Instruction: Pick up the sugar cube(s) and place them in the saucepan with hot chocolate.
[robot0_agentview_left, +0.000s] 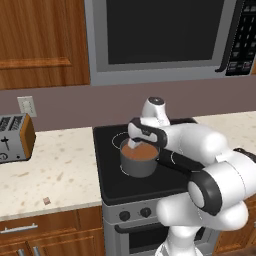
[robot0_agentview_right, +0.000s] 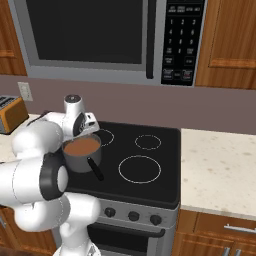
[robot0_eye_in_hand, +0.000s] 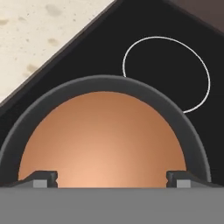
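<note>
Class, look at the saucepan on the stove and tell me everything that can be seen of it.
The saucepan is a small round pan of grey metal with a long thin black handle pointing toward the stove's front. It stands upright on the black glass cooktop, on the front left side, and is filled nearly to the rim with smooth brown liquid. The gripper hangs directly over the liquid, fingers spread wide with nothing between them. No sugar cube can be seen on the liquid's surface.
</note>
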